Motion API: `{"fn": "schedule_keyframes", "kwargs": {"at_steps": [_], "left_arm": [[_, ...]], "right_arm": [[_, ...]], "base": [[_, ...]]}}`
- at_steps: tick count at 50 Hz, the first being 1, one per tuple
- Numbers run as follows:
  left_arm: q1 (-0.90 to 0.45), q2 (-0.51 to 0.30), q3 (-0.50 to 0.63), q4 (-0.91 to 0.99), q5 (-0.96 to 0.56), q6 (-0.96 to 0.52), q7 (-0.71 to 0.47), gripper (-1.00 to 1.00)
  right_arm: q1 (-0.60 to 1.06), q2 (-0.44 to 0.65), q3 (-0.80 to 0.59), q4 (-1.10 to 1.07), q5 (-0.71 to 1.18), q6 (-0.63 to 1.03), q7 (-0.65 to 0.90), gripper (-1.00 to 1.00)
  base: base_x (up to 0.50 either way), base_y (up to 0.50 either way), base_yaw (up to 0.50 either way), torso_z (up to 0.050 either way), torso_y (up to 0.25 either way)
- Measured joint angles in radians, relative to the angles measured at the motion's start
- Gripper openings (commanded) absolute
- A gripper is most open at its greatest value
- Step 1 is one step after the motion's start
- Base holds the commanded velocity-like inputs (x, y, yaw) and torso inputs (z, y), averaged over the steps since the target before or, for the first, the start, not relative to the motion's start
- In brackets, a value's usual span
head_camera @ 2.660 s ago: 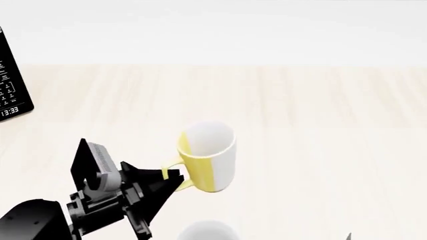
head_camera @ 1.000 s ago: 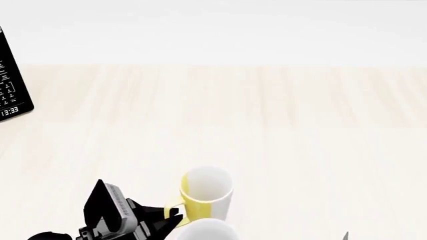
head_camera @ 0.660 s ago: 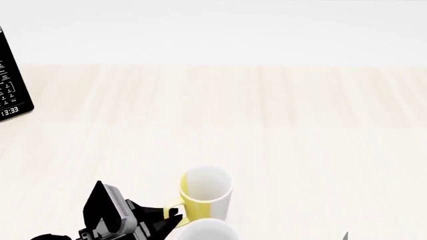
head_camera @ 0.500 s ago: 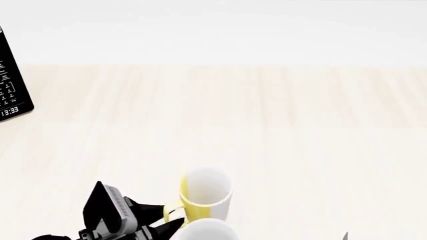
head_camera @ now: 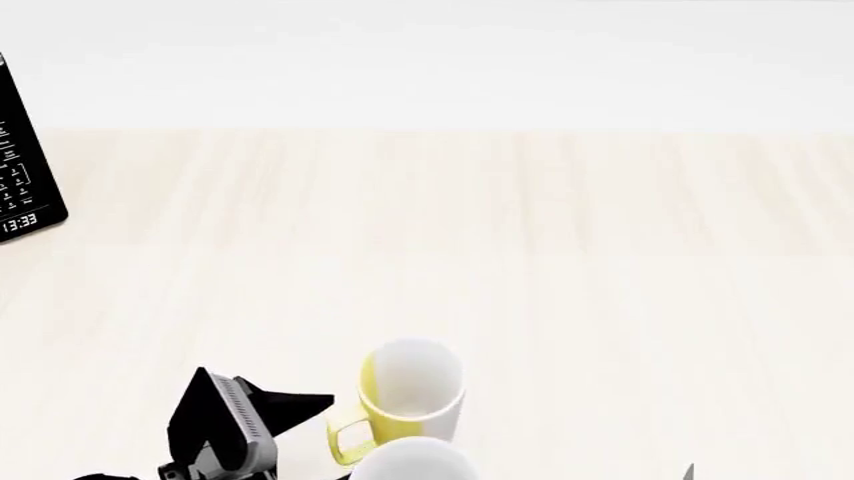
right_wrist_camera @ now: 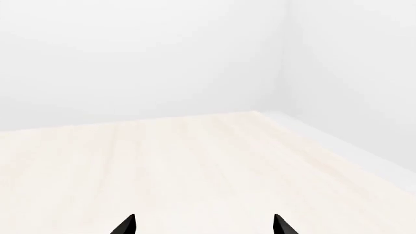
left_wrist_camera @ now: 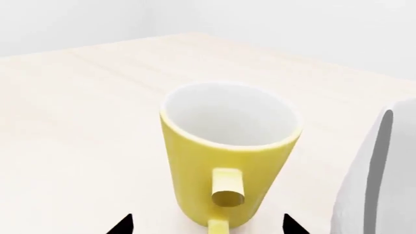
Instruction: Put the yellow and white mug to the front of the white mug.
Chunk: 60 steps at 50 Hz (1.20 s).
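Observation:
The yellow and white mug (head_camera: 411,395) stands upright on the table near the view's lower edge, its yellow handle (head_camera: 344,440) pointing toward my left gripper (head_camera: 310,425). The white mug (head_camera: 414,463) shows only as a rim at the bottom edge, right next to the small mug. In the left wrist view the yellow mug (left_wrist_camera: 224,151) stands just ahead of my open left gripper (left_wrist_camera: 206,226), its handle (left_wrist_camera: 224,192) between the spread fingertips without touching them. The white mug's side (left_wrist_camera: 377,175) shows beside it. My right gripper (right_wrist_camera: 203,225) is open over bare table; a tip shows in the head view (head_camera: 693,470).
A black device with a clock display (head_camera: 27,160) stands at the far left edge of the light wooden table (head_camera: 534,230). A white wall runs behind the table.
The left gripper has lowered the yellow and white mug next to the white mug, then opened and let go of the handle, drawing back slightly. The right arm has not moved.

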Motion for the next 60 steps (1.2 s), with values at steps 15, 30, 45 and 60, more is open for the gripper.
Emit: {"fn": "schedule_keyframes", "kwargs": {"at_steps": [15, 30, 45, 60], "left_arm": [[0.000, -0.002, -0.025, 0.000, -0.008, 0.002, 0.023, 1.00], [-0.004, -0.002, -0.120, 0.030, -0.096, 0.013, 0.142, 1.00], [0.157, 0.001, -0.186, 0.479, -0.224, -0.203, 0.148, 1.00], [0.326, 0.015, -0.301, 0.828, -0.358, -0.266, -0.015, 1.00]], "right_arm": [[0.000, 0.003, -0.004, 0.000, 0.002, -0.001, 0.004, 1.00], [0.001, 0.007, -0.008, 0.003, 0.004, -0.002, 0.008, 1.00], [-0.001, 0.010, -0.009, 0.000, 0.007, -0.003, 0.013, 1.00], [0.004, 0.009, -0.014, 0.010, -0.007, -0.018, 0.025, 1.00]], "base": [[0.00, 0.00, 0.00, 0.000, 0.000], [0.00, 0.00, 0.00, 0.000, 0.000], [0.00, 0.00, 0.00, 0.000, 0.000], [0.00, 0.00, 0.00, 0.000, 0.000]]}}
